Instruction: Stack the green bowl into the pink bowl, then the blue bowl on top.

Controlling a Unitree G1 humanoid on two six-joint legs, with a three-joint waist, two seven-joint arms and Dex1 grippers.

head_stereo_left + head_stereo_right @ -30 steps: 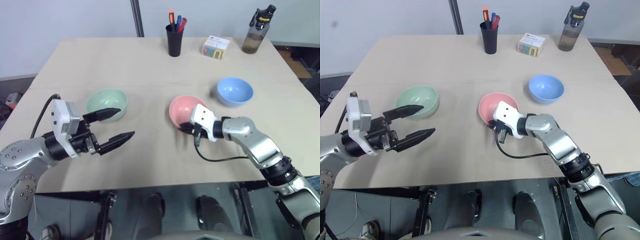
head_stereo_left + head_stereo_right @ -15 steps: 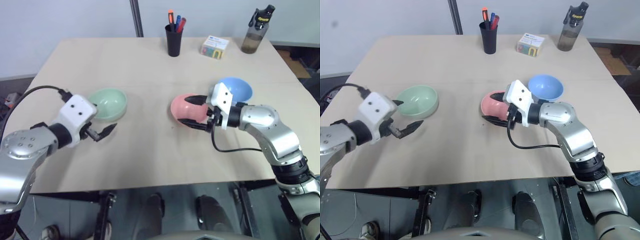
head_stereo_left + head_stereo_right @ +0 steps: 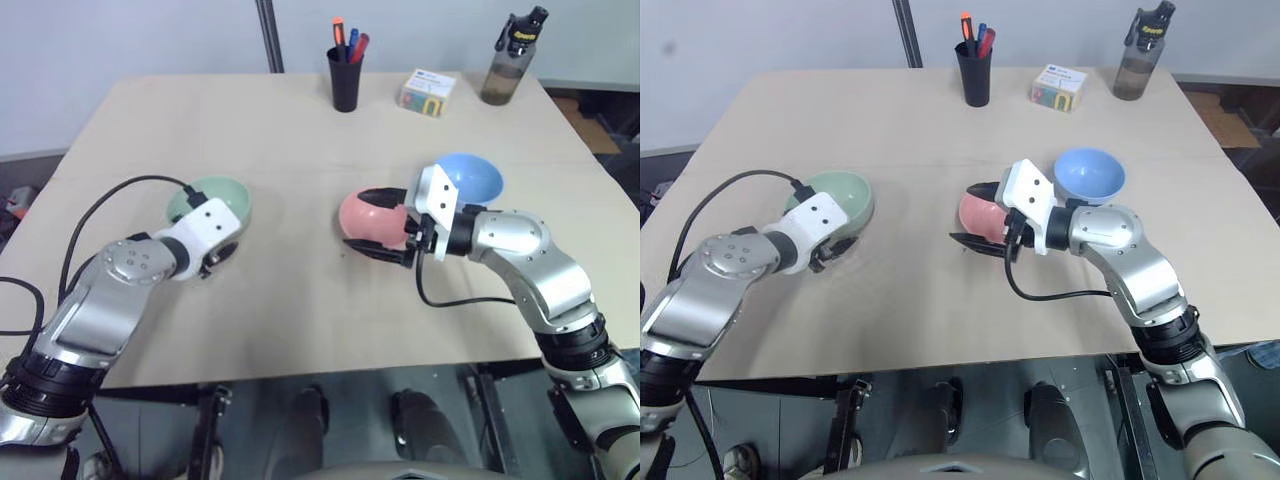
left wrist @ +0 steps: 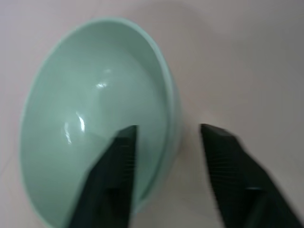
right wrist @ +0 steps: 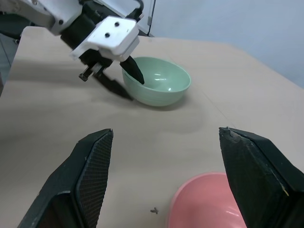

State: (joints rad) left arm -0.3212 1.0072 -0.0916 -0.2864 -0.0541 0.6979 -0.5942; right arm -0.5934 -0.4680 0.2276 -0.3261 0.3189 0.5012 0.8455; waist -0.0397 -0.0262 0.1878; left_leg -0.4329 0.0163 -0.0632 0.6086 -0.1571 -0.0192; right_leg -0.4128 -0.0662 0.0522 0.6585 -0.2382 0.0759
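- Left pincer (image 4: 166,156) straddles the green bowl's (image 4: 95,118) near rim at frame left, fingers apart, poised to pinch it.
- Right pincer (image 5: 161,180) gapes wide in the air above the pink bowl (image 3: 375,215) at centre, not touching it.

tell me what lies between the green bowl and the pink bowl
Bare tabletop between the green bowl and the pink bowl, seen in both eye views.

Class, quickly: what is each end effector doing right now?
Left end effector: open, fingers straddling the green bowl rim.
Right end effector: open, holding nothing.
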